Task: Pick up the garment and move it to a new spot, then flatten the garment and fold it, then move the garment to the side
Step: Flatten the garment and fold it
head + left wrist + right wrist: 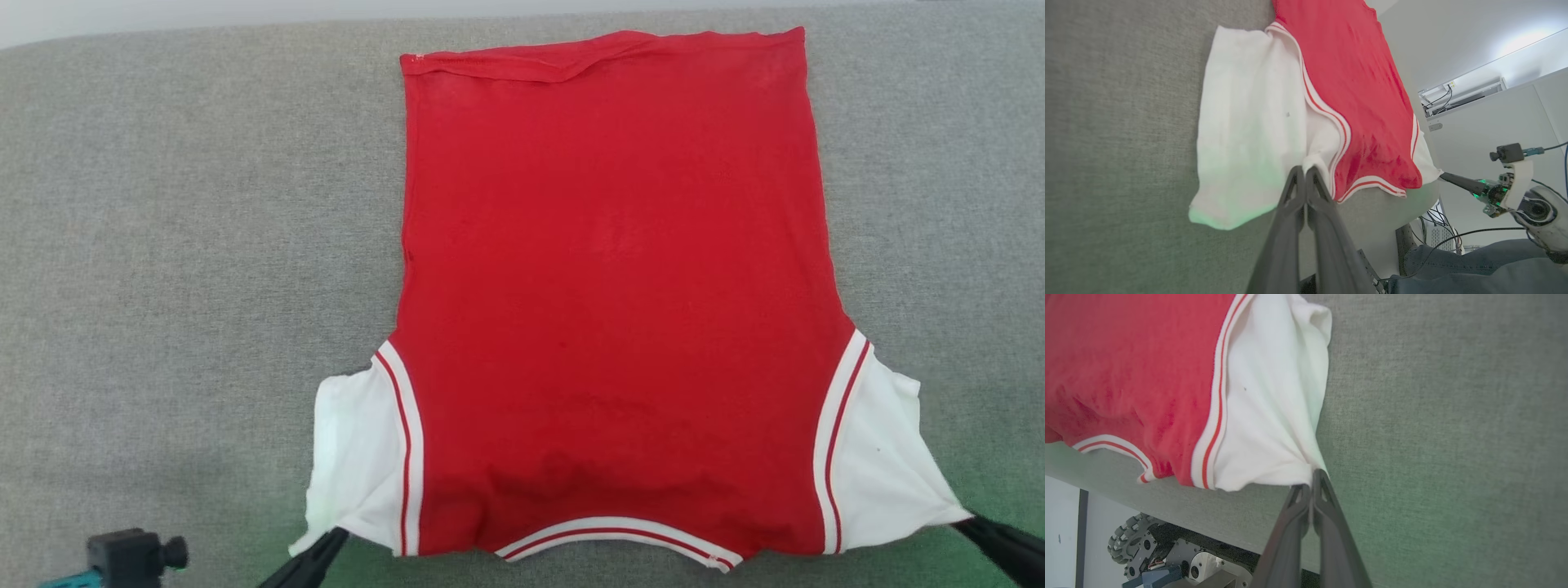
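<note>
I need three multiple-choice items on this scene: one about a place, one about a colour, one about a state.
1. Where does the left gripper grip the garment? A) far red hem B) white sleeve C) neckline
2. The surface under the garment is: A) grey B) blue C) brown
3. The right gripper's jaws are: A) wide open B) shut on the garment C) shut on nothing
Answers: B, it pinches the sleeve's near edge; A, grey cloth all around; B, white fabric bunches into the closed jaws.
</note>
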